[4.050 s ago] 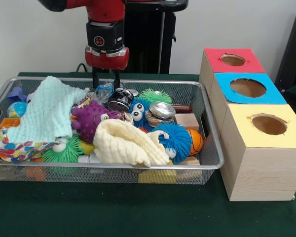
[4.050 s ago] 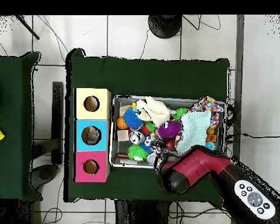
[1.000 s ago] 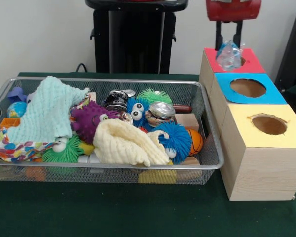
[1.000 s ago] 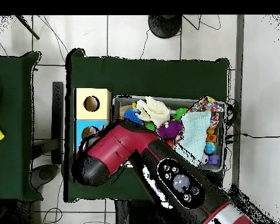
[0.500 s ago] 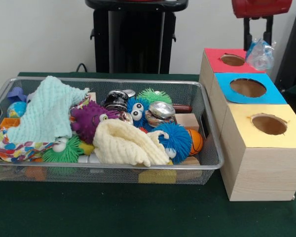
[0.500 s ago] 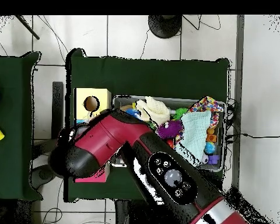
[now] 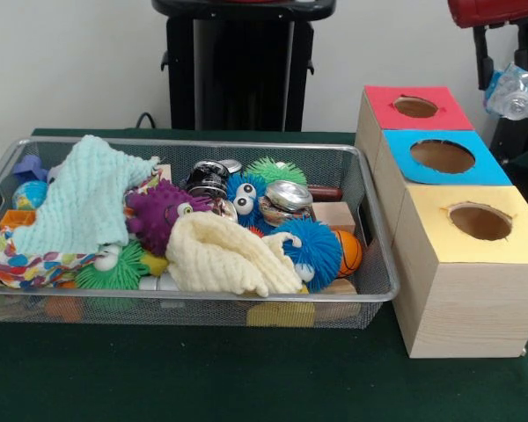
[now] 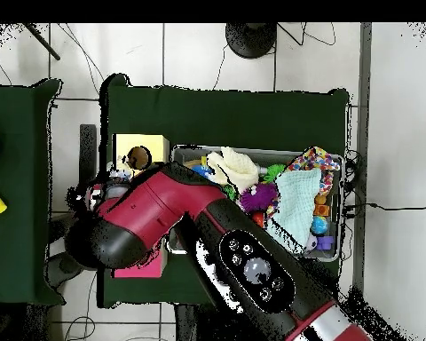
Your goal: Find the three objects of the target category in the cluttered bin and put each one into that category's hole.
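Observation:
My gripper (image 7: 511, 81) hangs at the top right of the front view, shut on a crumpled clear plastic bottle (image 7: 516, 91). The bottle is in the air to the right of the red box (image 7: 444, 110), past its outer edge and not over its hole (image 7: 415, 106). A blue box (image 7: 484, 169) and a yellow box (image 7: 519, 230) stand in line in front of it, each with a round hole. In the overhead view the red arm (image 8: 154, 222) covers most of the red and blue boxes; the yellow box (image 8: 154, 144) and part of the red box show.
The wire bin (image 7: 202, 300) holds crushed cans (image 7: 288, 197), fuzzy blue (image 7: 312, 251), purple (image 7: 158, 215) and green toys, a small basketball (image 7: 348, 252), wooden blocks, and mint (image 7: 84, 193) and cream (image 7: 224, 255) cloths. A black stand rises behind the bin.
The gripper has carried the bottle out of the bin, over the red box, and on to the right beyond the box's edge. The bin's contents have stayed put.

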Controlling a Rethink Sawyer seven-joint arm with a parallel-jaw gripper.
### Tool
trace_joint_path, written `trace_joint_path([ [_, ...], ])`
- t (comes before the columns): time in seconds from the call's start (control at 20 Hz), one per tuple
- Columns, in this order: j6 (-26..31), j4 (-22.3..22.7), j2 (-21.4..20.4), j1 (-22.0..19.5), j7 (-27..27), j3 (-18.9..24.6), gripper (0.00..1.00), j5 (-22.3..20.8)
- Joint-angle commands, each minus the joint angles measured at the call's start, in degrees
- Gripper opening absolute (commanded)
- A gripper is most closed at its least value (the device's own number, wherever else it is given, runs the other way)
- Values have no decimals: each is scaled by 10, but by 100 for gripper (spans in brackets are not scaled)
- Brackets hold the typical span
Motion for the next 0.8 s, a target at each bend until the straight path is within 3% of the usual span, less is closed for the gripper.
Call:
trace_joint_path([
  [0.05,-40,21,11,-26,126,-45,0,-31],
  [0.8,-65,40,43,-51,59,-52,0,-113],
])
